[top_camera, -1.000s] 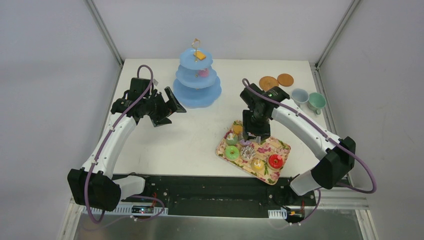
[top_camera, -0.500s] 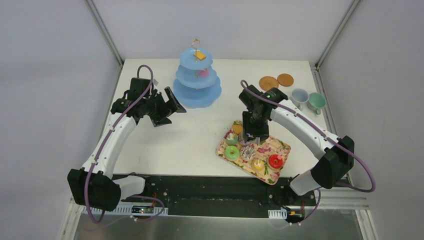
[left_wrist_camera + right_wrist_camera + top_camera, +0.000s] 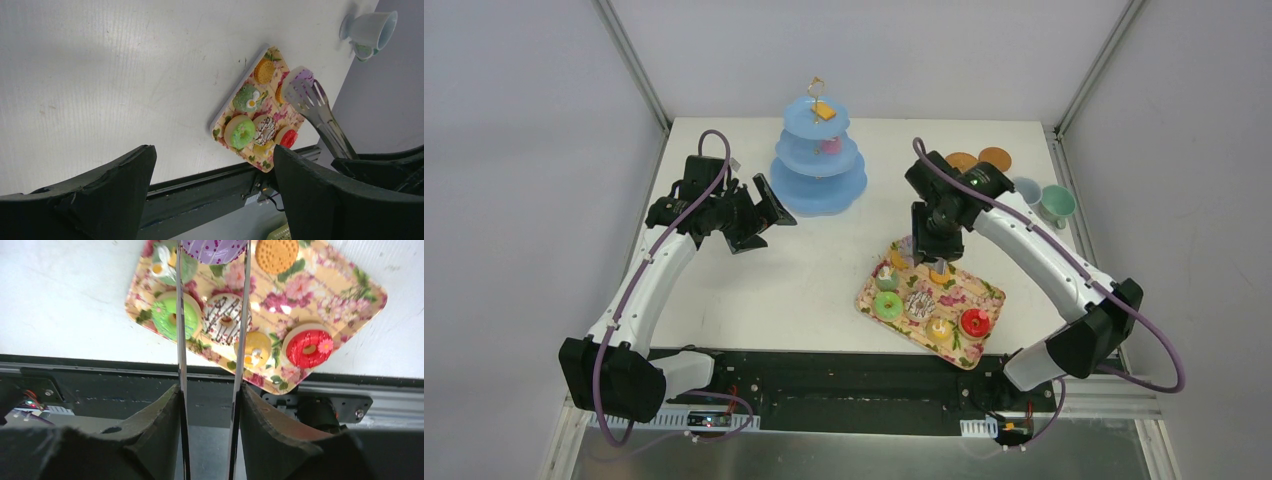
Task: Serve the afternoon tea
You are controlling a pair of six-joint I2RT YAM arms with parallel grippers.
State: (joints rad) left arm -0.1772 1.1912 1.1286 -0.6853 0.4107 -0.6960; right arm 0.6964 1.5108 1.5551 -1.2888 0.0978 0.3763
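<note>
From overhead, your right pincer point(image 3: 931, 240) hangs nose-down over the flowered rectangular tray point(image 3: 989, 292). Well off to its left across the white counter point(image 3: 824, 265) stands the pale blue three-tier stand point(image 3: 819, 195), likely where the sweets are meant to go. Your left pincer point(image 3: 762, 222) sits just beside that stand, clear of the working arm's route.

On the left wrist camera, the left pincer's black fingers point(image 3: 100, 200) are spread wide with nothing between them. Well ahead of it lies the tray. The metal tongs point(image 3: 320, 117), with a lilac donut in their slotted heads, hover over the tray's far side. They give you a broad, gentle grip on a small sweet that bare fingers would fumble.

On the right wrist camera, the right pincer's fingers point(image 3: 280, 440) are squeezed in on the two tong arms. Beyond its tips, at the top edge of the view, the purple dotted ring donut point(image 3: 215, 247) is pinched between the tong heads and seems lifted clear of the tray.

Under the tongs, on the tray, lie:
- the green iced ring donut point(image 3: 172, 317)
- the white chocolate-striped donut point(image 3: 227, 317)
- the red iced ring donut point(image 3: 307, 347)
- an orange round biscuit point(image 3: 274, 255)

You look ready to carry the donut leftward. Keep the squeeze steady, since easing off would drop it.
</note>
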